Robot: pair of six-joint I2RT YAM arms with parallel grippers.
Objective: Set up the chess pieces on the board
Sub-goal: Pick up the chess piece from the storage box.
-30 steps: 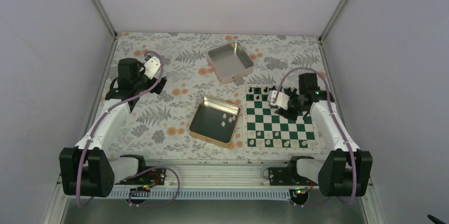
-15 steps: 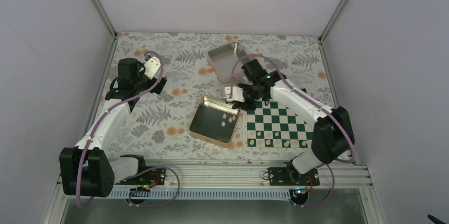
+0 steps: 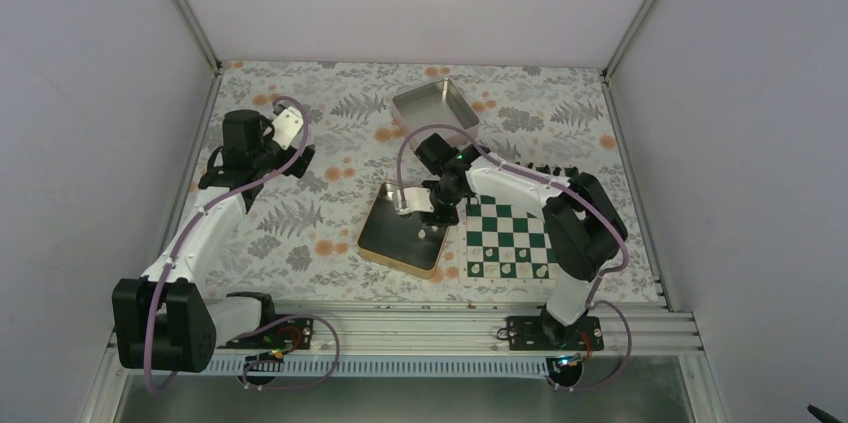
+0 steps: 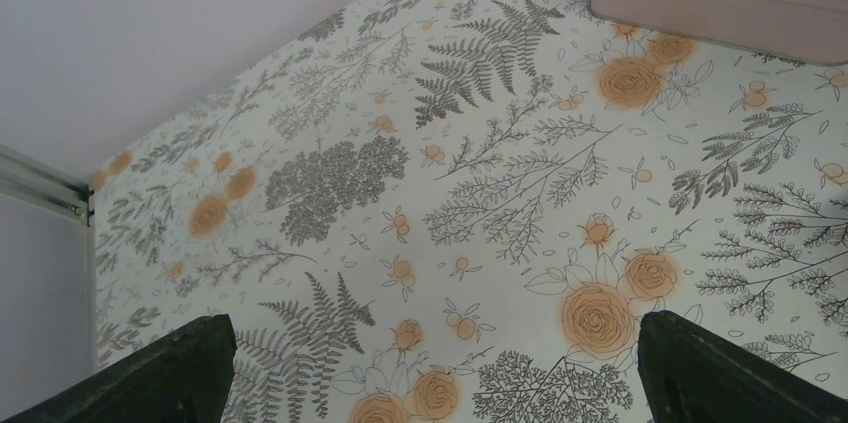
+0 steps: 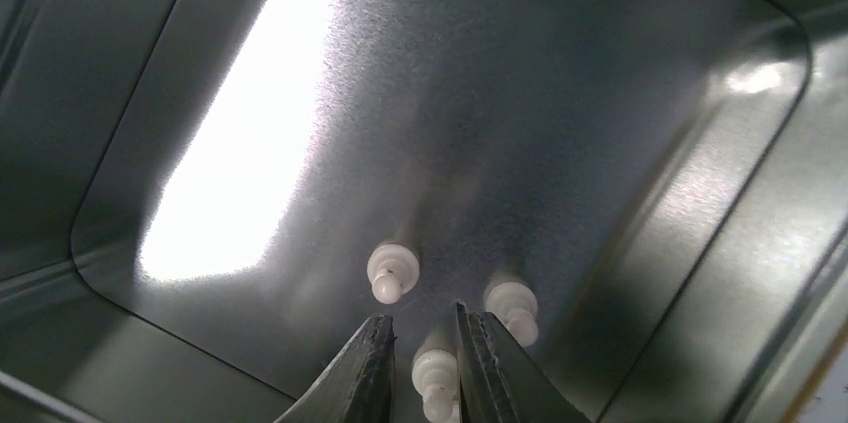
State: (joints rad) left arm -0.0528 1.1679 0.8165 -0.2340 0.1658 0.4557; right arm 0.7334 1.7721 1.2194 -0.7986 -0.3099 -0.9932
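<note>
The green and white board (image 3: 520,233) lies right of centre, with white chess pieces (image 3: 505,268) on its near rows. My right gripper (image 3: 430,215) reaches down into the near metal tin (image 3: 380,238). In the right wrist view the right gripper (image 5: 422,328) is narrowly open, with one white pawn (image 5: 435,375) between the fingers, close against the right one. Two more white pawns (image 5: 392,271) (image 5: 512,308) stand just beyond the fingertips on the tin floor (image 5: 300,123). My left gripper (image 3: 300,158) is wide open and empty over the floral cloth, as the left wrist view shows (image 4: 432,328).
A second square tin (image 3: 435,108) sits at the back centre; its pink wall shows in the left wrist view (image 4: 720,3). Small black chessmen (image 3: 545,168) stand along the board's far edge. The right arm stretches across the board's far left corner.
My right arm has swung left from over the board's far side to the near tin and lowered its fingers around a white pawn. The left arm has not moved.
</note>
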